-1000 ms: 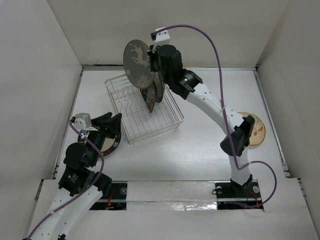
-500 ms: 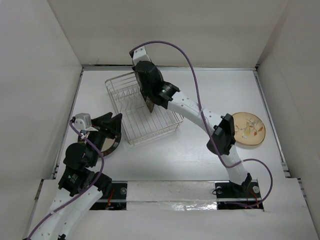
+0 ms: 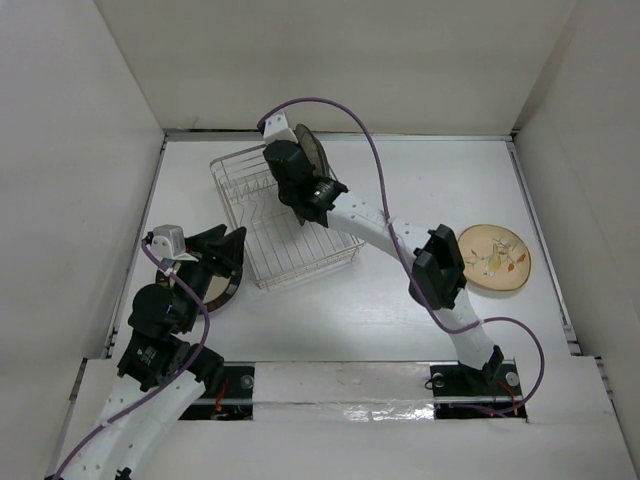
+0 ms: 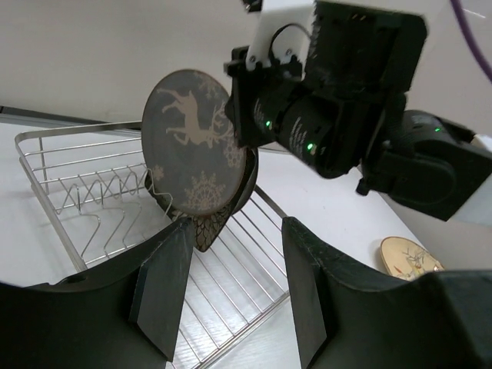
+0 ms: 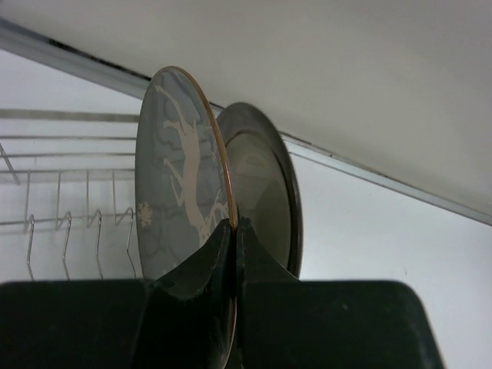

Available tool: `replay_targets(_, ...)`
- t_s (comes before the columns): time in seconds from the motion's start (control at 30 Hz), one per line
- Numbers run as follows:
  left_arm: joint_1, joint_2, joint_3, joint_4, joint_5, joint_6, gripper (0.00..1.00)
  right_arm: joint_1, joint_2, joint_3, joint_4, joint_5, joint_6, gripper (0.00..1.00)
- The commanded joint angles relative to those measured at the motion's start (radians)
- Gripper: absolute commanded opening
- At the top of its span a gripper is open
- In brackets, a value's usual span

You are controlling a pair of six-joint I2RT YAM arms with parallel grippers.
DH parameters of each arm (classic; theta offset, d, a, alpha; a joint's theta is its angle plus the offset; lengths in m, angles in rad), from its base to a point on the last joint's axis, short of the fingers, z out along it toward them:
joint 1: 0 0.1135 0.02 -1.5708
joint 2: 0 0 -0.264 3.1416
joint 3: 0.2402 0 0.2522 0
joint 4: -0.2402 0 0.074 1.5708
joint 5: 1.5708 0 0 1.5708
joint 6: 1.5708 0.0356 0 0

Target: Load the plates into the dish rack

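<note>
My right gripper [image 5: 234,224] is shut on the rim of the grey round plate [image 5: 181,192] with a pale deer pattern. It holds the plate upright over the back of the silver wire dish rack [image 3: 300,240], among the prongs [image 5: 61,223]. A dark plate [image 5: 265,184] stands right behind it. In the left wrist view the grey plate [image 4: 192,146] hides most of a dark patterned plate [image 4: 204,231]. My left gripper [image 4: 234,307] is open and empty, left of the rack above a dark-rimmed tan-centred plate [image 3: 218,290]. A tan plate [image 3: 493,258] lies at the right.
White walls enclose the table on three sides. The right arm [image 3: 380,225] stretches diagonally from its base to the rack's back corner. The left arm [image 3: 160,330] sits at the near left by the rack's front left corner.
The right arm has swung left and down, bringing the grey plate from high above the rack into the rack's back row. The left arm has not moved.
</note>
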Motion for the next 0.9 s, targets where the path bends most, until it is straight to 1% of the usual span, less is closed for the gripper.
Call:
replay_targets(0.0, -0.006, 0.007, 0.018, 0.034, 0.003, 0.009, 0.46, 0.01, -0.028, 0.008, 0.133, 0.032, 0.049, 0.0)
replay_targets(0.17, -0.006, 0.007, 0.018, 0.036, 0.014, 0.008, 0.47, 0.02, -0.028, -0.055, 0.133, -0.003, 0.131, 0.0)
replay_targets(0.2, -0.006, 0.008, 0.018, 0.037, 0.009, 0.008, 0.47, 0.02, -0.027, -0.061, 0.097, -0.011, 0.145, 0.0)
replay_targets(0.3, -0.006, 0.017, 0.018, 0.03, 0.012, 0.008, 0.47, 0.029, -0.018, -0.09, 0.087, -0.029, 0.19, 0.0)
replay_targets(0.47, -0.006, 0.014, 0.018, 0.033, 0.005, 0.008, 0.47, 0.038, -0.025, -0.141, 0.089, -0.005, 0.242, 0.0)
replay_targets(0.57, -0.006, 0.013, 0.018, 0.03, 0.02, 0.006, 0.47, 0.038, -0.05, -0.182, 0.12, 0.006, 0.249, 0.26)
replay_targets(0.6, -0.006, 0.01, 0.018, 0.034, 0.019, 0.006, 0.47, 0.038, -0.068, -0.188, 0.121, 0.001, 0.251, 0.41)
replay_targets(0.63, -0.006, 0.008, 0.02, 0.034, 0.014, 0.006, 0.47, 0.038, -0.08, -0.196, 0.12, -0.003, 0.251, 0.47)
replay_targets(0.7, -0.006, 0.014, 0.018, 0.031, 0.009, 0.006, 0.47, 0.049, -0.12, -0.199, 0.12, -0.022, 0.24, 0.56)
replay_targets(0.77, -0.006, 0.014, 0.018, 0.03, 0.02, 0.008, 0.47, 0.058, -0.152, -0.211, 0.12, -0.051, 0.237, 0.56)
replay_targets(0.8, -0.006, 0.011, 0.018, 0.031, 0.02, 0.006, 0.47, 0.058, -0.171, -0.221, 0.15, -0.059, 0.239, 0.57)
replay_targets(0.87, -0.006, 0.005, 0.02, 0.034, 0.011, 0.006, 0.47, 0.058, -0.238, -0.265, 0.15, -0.089, 0.259, 0.57)
